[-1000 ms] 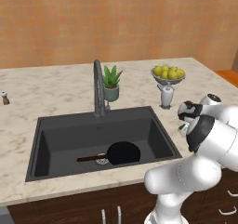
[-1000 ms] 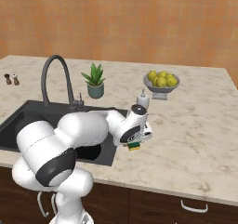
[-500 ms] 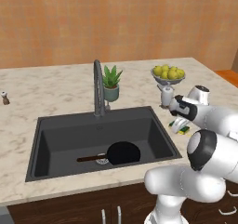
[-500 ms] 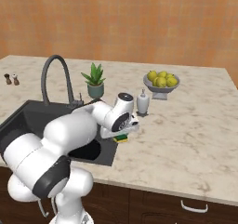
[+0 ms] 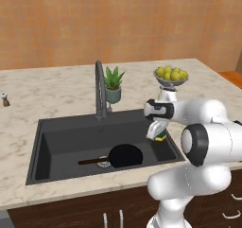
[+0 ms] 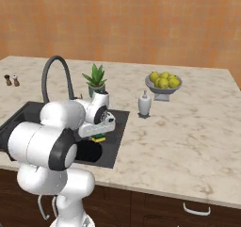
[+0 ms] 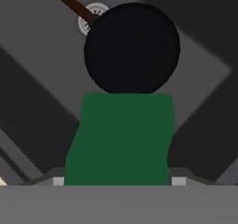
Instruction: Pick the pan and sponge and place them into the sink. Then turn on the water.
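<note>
base views — behind arm, left/right, sharing sink [image 5: 61, 142] | hand view — close above pan [image 7: 131, 46]

- sponge [image 5: 159, 136]: yellow with a green side
- pan [image 5: 125, 155]: black, dark brown handle
- sink [image 5: 61, 142]: dark grey, as is its tap [image 5: 100, 90]
- tabletop [image 6: 188, 132]: beige marble with darker veining
- fruit [image 6: 163, 79]: yellow, in a grey bowl

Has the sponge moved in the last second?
Yes. Held in the gripper, the sponge has travelled from the counter right of the sink to over the basin's right edge, closer to the tap.
</note>
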### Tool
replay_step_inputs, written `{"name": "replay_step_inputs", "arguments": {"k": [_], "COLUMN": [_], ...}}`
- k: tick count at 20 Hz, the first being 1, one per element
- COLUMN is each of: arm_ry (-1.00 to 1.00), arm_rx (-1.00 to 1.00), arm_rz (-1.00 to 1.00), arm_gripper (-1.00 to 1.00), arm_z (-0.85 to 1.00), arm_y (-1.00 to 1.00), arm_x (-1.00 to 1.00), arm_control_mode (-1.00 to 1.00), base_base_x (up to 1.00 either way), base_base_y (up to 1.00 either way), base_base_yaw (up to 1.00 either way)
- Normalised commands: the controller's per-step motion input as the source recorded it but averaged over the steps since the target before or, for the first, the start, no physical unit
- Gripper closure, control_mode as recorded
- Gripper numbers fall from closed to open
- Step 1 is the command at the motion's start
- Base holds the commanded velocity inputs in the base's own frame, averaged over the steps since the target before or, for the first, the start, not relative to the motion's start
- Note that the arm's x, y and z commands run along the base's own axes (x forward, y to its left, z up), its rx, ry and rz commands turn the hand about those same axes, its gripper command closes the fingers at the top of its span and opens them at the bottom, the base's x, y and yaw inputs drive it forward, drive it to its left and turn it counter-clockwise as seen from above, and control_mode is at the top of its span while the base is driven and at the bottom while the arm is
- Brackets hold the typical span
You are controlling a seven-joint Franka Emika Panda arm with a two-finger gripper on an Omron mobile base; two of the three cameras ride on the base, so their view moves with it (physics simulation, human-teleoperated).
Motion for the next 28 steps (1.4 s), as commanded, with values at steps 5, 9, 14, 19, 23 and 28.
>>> {"name": "replay_step_inputs", "arguments": {"k": [5,9,14,19,23,28], "arm_ry": [0.05,0.00,0.00,0.03,0.03,0.05], "arm_rx": [0.00,0.00,0.00,0.00,0.00,0.00], "arm_rz": [0.15,0.12,0.07,0.05,0.03,0.03], "arm_gripper": [1.00,1.00,1.00,1.00,1.00,1.00], "arm_z": [-0.60,-0.52,-0.48,-0.50,-0.42,-0.55], "arm_y": [0.72,0.50,0.41,0.18,0.00,0.01], "arm_x": [0.30,0.50,0.72,0.84,0.93,0.53], "arm_control_mode": [-1.00,-1.00,-1.00,-1.00,-1.00,-1.00], "base_base_x": [0.00,0.00,0.00,0.00,0.00,0.00], "base_base_y": [0.00,0.00,0.00,0.00,0.00,0.00], "base_base_yaw": [0.00,0.00,0.00,0.00,0.00,0.00]}}
